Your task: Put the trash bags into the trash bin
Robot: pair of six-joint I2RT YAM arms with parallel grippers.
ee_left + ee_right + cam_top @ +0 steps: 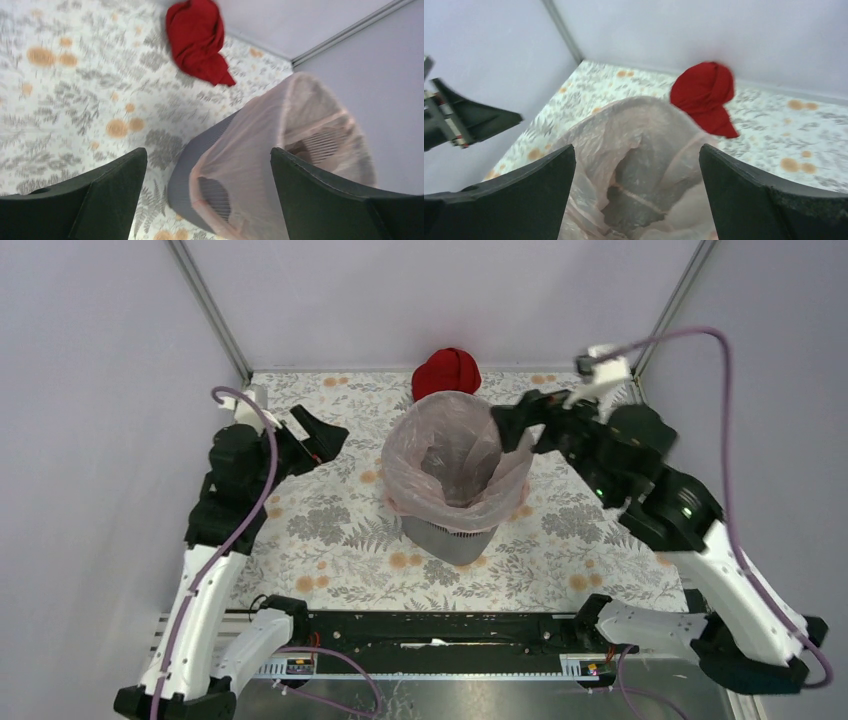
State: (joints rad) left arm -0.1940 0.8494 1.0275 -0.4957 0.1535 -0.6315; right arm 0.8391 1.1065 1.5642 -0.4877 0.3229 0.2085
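The grey mesh trash bin (455, 540) stands upright in the middle of the floral cloth. The thin pale pink trash bag (450, 455) lines it, mouth open, its edge draped over the rim. My left gripper (335, 440) is open and empty, left of the bin and apart from it. Its wrist view shows the bag (260, 135) over the bin wall (187, 170) between the spread jaws (207, 150). My right gripper (515, 425) is open and empty at the bin's far right rim. Its wrist view looks down into the bag (624, 130) between the jaws (636, 147).
A dark red cloth bundle (447, 372) lies behind the bin near the back wall; it also shows in the left wrist view (197, 40) and the right wrist view (704, 95). Metal frame posts stand at the back corners. White walls enclose the table.
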